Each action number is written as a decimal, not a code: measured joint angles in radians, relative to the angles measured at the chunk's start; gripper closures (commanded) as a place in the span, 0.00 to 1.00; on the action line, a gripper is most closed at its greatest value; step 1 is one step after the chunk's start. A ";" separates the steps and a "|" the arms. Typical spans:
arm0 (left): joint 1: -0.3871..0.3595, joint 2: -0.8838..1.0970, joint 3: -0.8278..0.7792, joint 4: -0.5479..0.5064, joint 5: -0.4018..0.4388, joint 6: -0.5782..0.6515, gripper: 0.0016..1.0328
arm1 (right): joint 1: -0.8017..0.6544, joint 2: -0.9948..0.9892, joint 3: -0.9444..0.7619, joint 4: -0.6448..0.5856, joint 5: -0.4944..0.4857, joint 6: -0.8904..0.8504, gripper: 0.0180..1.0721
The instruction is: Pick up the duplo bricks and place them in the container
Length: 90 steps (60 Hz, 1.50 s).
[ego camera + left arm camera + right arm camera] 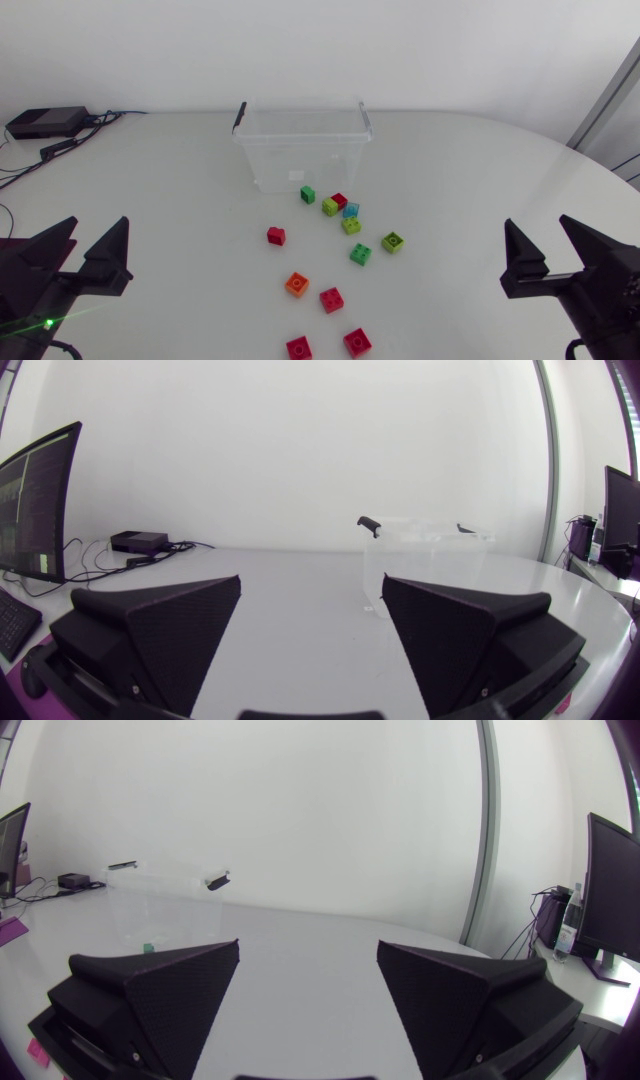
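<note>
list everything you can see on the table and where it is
container: 1, clear, far middle of the table
red bricks: 5, red, one near the container, four nearer the front
lime bricks: 3, lime, in front of the container
green bricks: 2, green, one at the container's front wall, one mid-table
blue brick: 1, blue, beside the far red one
orange brick: 1, orange, mid-table
box: 1, black, far left corner, cabled
table: 1, white
left fingers: 2, black, open, left edge
right fingers: 2, black, open, right edge
</note>
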 measured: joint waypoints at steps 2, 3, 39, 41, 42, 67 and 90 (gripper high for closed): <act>0.000 0.000 0.000 0.000 -0.002 0.000 0.04 | 0.003 0.000 0.000 0.000 0.000 0.000 0.05; 0.000 0.000 0.000 0.000 -0.002 0.000 0.04 | 0.003 0.000 0.000 0.000 0.000 0.000 0.05; -0.002 0.222 0.230 0.008 -0.003 0.000 0.07 | 0.043 0.143 0.104 0.061 0.005 0.000 0.05; -0.007 0.248 0.249 0.004 -0.003 0.000 0.07 | 0.043 0.164 0.118 0.061 0.005 0.000 0.05; -0.013 0.273 0.267 -0.001 -0.003 0.000 0.07 | 0.043 0.181 0.130 0.061 0.005 0.000 0.05; -0.270 0.827 0.595 -0.376 -0.041 0.065 0.07 | 0.085 0.568 0.320 -0.028 0.000 0.000 0.05; -0.633 1.283 0.803 -0.654 -0.047 0.245 0.07 | 0.154 0.742 0.422 -0.220 -0.043 0.022 0.05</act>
